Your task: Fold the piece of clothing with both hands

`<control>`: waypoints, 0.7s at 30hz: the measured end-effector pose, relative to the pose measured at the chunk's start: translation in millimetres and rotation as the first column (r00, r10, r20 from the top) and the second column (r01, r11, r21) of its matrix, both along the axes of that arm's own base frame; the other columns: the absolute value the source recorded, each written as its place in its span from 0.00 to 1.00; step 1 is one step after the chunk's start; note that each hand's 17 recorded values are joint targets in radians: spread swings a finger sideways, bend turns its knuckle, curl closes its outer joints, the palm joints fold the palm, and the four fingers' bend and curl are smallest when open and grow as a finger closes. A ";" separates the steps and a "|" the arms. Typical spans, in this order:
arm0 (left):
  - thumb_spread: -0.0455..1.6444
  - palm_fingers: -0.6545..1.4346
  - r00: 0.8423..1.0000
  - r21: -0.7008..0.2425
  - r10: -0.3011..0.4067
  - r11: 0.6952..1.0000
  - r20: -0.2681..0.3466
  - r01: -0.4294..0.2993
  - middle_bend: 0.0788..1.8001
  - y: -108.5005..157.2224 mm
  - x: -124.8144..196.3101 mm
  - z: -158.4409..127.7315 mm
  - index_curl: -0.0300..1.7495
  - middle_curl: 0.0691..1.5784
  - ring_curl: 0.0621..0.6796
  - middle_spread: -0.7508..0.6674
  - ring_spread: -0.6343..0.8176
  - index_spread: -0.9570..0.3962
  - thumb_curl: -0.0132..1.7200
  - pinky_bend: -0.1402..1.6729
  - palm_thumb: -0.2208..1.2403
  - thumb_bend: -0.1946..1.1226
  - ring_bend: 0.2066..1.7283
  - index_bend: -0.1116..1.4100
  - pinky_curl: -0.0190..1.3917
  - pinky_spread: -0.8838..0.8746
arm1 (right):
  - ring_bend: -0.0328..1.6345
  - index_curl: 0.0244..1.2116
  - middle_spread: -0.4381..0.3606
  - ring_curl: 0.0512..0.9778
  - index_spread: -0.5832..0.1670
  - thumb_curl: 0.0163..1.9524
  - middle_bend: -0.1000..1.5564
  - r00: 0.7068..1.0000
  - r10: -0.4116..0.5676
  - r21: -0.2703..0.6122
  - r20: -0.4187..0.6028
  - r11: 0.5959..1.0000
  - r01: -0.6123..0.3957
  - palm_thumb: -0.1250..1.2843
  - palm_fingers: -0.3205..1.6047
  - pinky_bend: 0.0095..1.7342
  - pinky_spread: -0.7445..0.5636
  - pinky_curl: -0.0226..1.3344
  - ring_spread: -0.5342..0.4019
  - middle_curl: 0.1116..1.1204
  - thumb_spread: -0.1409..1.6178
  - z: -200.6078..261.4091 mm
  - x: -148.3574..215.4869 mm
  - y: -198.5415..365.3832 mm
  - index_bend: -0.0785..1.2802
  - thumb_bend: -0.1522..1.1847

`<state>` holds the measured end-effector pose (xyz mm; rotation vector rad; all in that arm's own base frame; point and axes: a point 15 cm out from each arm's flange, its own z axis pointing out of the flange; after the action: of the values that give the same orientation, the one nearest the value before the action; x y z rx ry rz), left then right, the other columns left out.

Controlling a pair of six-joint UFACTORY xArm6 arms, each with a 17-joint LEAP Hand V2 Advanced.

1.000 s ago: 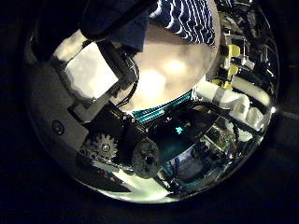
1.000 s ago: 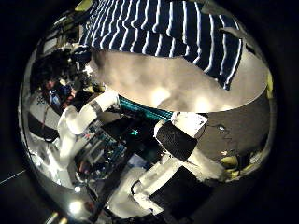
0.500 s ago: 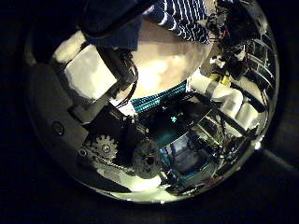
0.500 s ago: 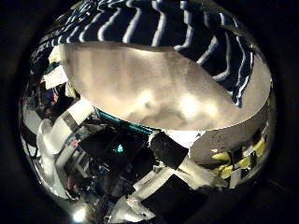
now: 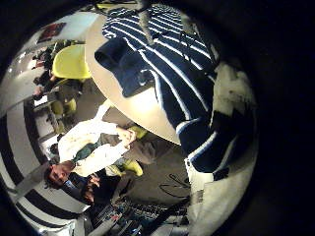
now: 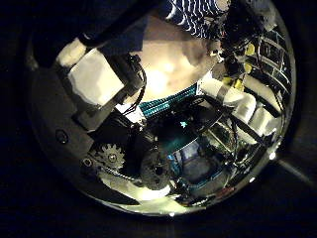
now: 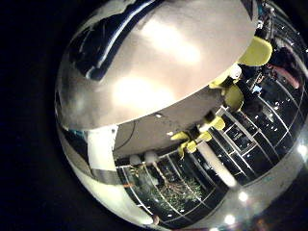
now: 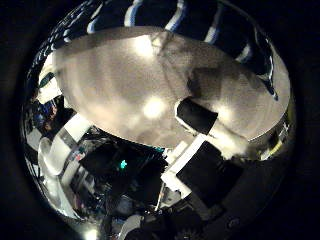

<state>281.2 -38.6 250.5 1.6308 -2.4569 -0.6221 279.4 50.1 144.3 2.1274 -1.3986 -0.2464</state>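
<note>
The striped garment point(image 5: 167, 59) lies spread on a round pale table point(image 5: 128, 103), with a bunched fold point(image 5: 123, 64) lying on top of it. My left hand point(image 5: 231, 98) hovers over the garment's edge; how its fingers stand is unclear. In the left thumb side view the garment point(image 6: 193, 15) shows only beyond that hand's body point(image 6: 104, 79). My right hand point(image 8: 200, 120) is low over bare tabletop point(image 8: 120, 80) beside the garment's hem point(image 8: 190, 20), with a straight finger reaching out and nothing held. The right little finger side view shows a strip of garment point(image 7: 106, 48) at the table's far side.
The table's rim point(image 7: 144, 120) runs close under the right palm. Several chairs point(image 7: 231, 96) stand on the floor beyond it. Another chair point(image 5: 74, 64) is near the table by the left hand's side.
The right palm has come closer to the tabletop, and its finger now shows over the table. The left palm's view has shifted only a little.
</note>
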 end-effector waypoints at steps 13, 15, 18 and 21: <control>0.67 0.77 0.998 0.000 -0.023 1.000 -0.055 0.023 0.43 5.8 -12.4 5.0 0.80 0.76 0.72 0.04 0.13 0.17 0.36 0.82 0.75 0.14 0.82 0.26 0.50 0.19 | 0.82 0.62 0.22 0.57 0.15 0.22 0.73 0.972 -0.026 0.099 0.232 0.995 0.003 0.74 0.75 0.88 0.39 0.22 0.29 0.72 0.77 23.3 47.4 8.7 0.67 0.13; 0.67 0.77 0.997 -0.001 -0.024 1.000 -0.074 0.024 0.43 10.6 -18.6 4.4 0.80 0.76 0.72 0.04 0.13 0.17 0.36 0.82 0.75 0.14 0.82 0.25 0.50 0.19 | 0.84 0.66 0.23 0.60 0.17 0.23 0.75 0.968 -0.052 0.102 0.245 0.994 0.027 0.75 0.73 0.89 0.41 0.23 0.30 0.74 0.79 33.5 48.6 0.0 0.72 0.13; 0.68 0.77 0.997 -0.006 -0.013 1.000 -0.080 0.012 0.42 18.4 -23.2 6.3 0.81 0.76 0.72 0.04 0.13 0.17 0.36 0.82 0.75 0.14 0.82 0.24 0.50 0.19 | 0.85 0.70 0.25 0.63 0.20 0.24 0.78 0.966 -0.073 0.097 0.247 0.994 0.050 0.77 0.72 0.91 0.42 0.25 0.30 0.76 0.80 49.7 42.2 -8.5 0.75 0.14; 0.68 0.77 0.997 -0.016 -0.012 1.000 -0.073 0.011 0.42 23.5 -25.9 10.7 0.82 0.77 0.72 0.03 0.12 0.18 0.36 0.81 0.75 0.14 0.81 0.23 0.50 0.18 | 0.86 0.74 0.27 0.65 0.22 0.25 0.79 0.963 -0.084 0.097 0.256 0.993 0.061 0.78 0.71 0.92 0.44 0.27 0.31 0.78 0.81 69.1 39.0 -12.1 0.77 0.14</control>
<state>255.2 -15.1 261.3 1.5611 -2.4153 -0.6502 318.4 38.0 213.4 2.2467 -1.6441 -0.0582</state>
